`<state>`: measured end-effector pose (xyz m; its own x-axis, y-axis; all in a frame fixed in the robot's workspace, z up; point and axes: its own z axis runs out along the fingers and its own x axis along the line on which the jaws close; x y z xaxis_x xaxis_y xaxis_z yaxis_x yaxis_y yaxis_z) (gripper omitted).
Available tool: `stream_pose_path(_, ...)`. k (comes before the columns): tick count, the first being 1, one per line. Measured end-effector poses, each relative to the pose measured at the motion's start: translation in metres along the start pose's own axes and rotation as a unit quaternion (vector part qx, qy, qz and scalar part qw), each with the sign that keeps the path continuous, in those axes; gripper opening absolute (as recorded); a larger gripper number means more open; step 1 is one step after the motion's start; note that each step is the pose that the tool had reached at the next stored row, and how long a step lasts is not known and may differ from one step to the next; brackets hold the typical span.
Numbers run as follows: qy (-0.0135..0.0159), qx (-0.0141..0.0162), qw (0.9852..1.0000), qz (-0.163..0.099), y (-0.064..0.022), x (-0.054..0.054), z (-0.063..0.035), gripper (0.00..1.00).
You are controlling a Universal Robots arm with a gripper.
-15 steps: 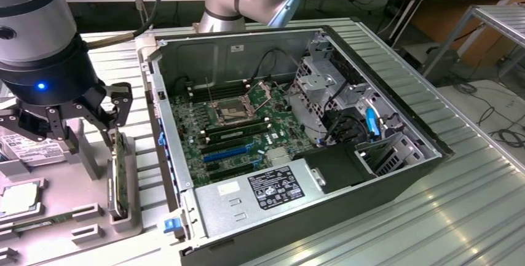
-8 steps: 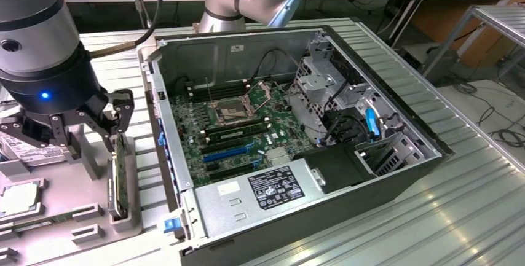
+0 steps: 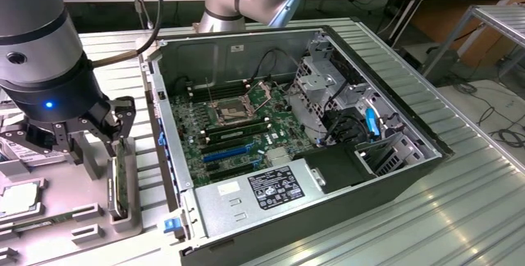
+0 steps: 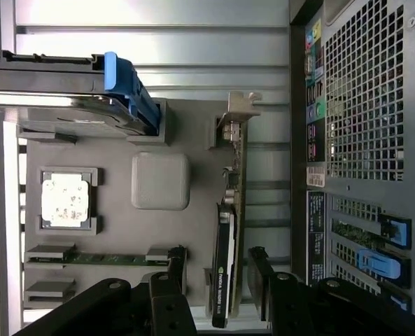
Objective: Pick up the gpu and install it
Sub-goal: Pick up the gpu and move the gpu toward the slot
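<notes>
The gpu (image 3: 120, 183) is a thin green card with a black face, standing on edge in a slot of the grey parts tray (image 3: 49, 186) at the exterior view's left. In the wrist view the gpu (image 4: 228, 245) runs between my two black fingers (image 4: 176, 269), one on each side with a gap to each face. My gripper (image 3: 102, 143) hangs open just above the card, its fingertips still above the card's upper edge. Midway between the tips, the gripper (image 4: 217, 260) is centred over the card's black end, and nothing is held.
An open computer case (image 3: 394, 180) lies to the exterior view's right of the tray, its motherboard (image 3: 238, 125) exposed with blue slots (image 3: 225, 153). The tray (image 4: 158, 231) also carries a processor (image 4: 66, 199), a memory stick (image 4: 116, 258) and a silver drive (image 4: 60, 87) with a blue latch.
</notes>
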<state>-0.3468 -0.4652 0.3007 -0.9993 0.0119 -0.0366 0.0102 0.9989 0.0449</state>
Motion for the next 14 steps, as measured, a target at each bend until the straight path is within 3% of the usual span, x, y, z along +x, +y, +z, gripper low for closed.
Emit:
stream_pose_path(2, 0.0000, 0.0000, 1.0000, 0.000, -0.0013, 0.000, 0.0074, 0.48)
stream_pose_path(7, -0.0001, -0.0001, 1.0000, 0.000, -0.0018, 0.000, 0.0127, 0.48)
stream_pose_path(14, 0.0000, -0.0002, 1.0000, 0.000, -0.0068, 0.001, 0.0289, 0.48)
